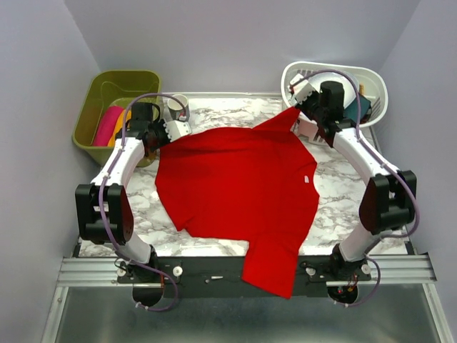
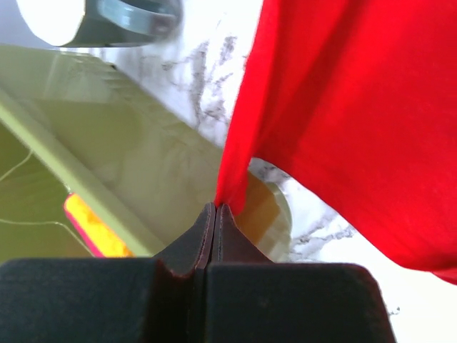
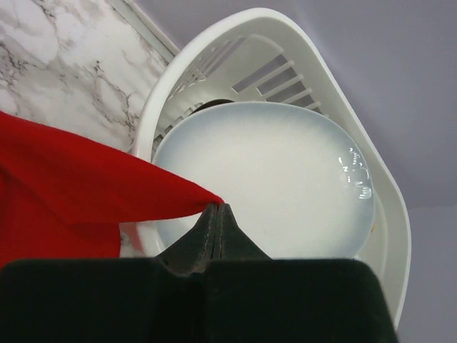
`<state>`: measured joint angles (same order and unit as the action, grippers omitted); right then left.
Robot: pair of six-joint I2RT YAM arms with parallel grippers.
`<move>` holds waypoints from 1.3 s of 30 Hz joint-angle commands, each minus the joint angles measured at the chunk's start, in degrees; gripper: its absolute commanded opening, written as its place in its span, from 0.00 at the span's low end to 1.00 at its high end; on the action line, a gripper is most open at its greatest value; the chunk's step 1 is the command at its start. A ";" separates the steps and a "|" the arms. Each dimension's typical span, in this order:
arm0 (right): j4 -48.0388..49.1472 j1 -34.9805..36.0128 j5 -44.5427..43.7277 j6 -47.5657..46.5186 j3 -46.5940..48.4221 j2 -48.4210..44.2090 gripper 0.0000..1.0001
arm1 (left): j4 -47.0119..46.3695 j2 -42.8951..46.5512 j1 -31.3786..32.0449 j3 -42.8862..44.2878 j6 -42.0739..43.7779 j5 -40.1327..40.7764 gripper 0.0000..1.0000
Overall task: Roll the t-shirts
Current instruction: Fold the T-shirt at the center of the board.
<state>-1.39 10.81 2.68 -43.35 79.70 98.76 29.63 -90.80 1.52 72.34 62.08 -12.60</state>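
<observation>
The red t-shirt lies spread across the marble table with one part spilling over the near edge. Both claws are clamped on it: the left gripper pinches its far-left corner and the right gripper its far-right corner. Crowding the left pinch are a mug and the green bin, which holds the magenta t-shirt and orange t-shirt, while right behind the right pinch sits the white basket with a pale plate inside.
</observation>
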 commanded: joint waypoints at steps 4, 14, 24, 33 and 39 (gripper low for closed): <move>-8.54 0.00 2.33 6.87 -11.05 -13.75 0.00 | 2.45 3.88 0.68 -4.39 5.15 -2.78 0.00; -17.06 0.09 4.44 11.18 -20.90 -23.69 0.00 | 5.88 5.02 1.56 -8.26 10.95 -1.02 0.00; -27.87 0.18 6.64 19.87 -22.13 -30.29 0.00 | 4.39 4.50 2.44 -10.81 11.22 1.52 0.00; -32.97 0.18 7.52 25.33 -22.75 -34.33 0.00 | 5.17 3.53 2.79 -11.25 12.18 2.32 0.00; -35.52 0.18 7.78 28.14 -24.15 -36.88 0.00 | 7.37 3.18 3.14 -12.04 12.71 2.49 0.00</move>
<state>-32.84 10.81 9.13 -18.92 57.04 64.34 34.17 -87.42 4.01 61.23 73.60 -11.03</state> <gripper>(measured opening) 0.006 0.007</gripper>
